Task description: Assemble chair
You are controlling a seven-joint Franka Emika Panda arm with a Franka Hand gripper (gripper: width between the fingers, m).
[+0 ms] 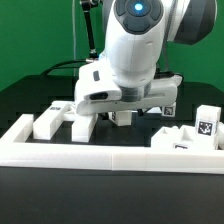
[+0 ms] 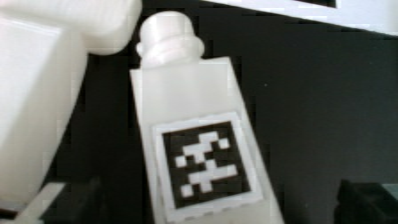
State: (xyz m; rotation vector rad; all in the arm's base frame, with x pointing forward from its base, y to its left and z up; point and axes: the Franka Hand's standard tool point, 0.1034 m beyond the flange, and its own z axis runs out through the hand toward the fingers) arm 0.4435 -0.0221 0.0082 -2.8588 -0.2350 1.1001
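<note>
— What's nearest?
— One low white border wall [image 1: 110, 158] along the desk's [image 1: 28, 95] near edge.
— And the chair pieces?
— Behind it, toward the exterior view's left, one chunky block [image 1: 47, 123] and one bar [image 1: 82, 118] just beside it. Toward the right edge is a cluster of parts [image 1: 188, 142] with two tags showing, too merged to count.
— The claw [image 1: 125, 117]?
— Mid-desk under the one arm [image 1: 135, 50], spread wide, gripping nothing. The wrist view shows one tagged leg [image 2: 192, 115], peg at one end, lying below it beside a large white piece [image 2: 63, 90].
— Surroundings?
— Black desk top, green backdrop [image 1: 30, 40] behind.
</note>
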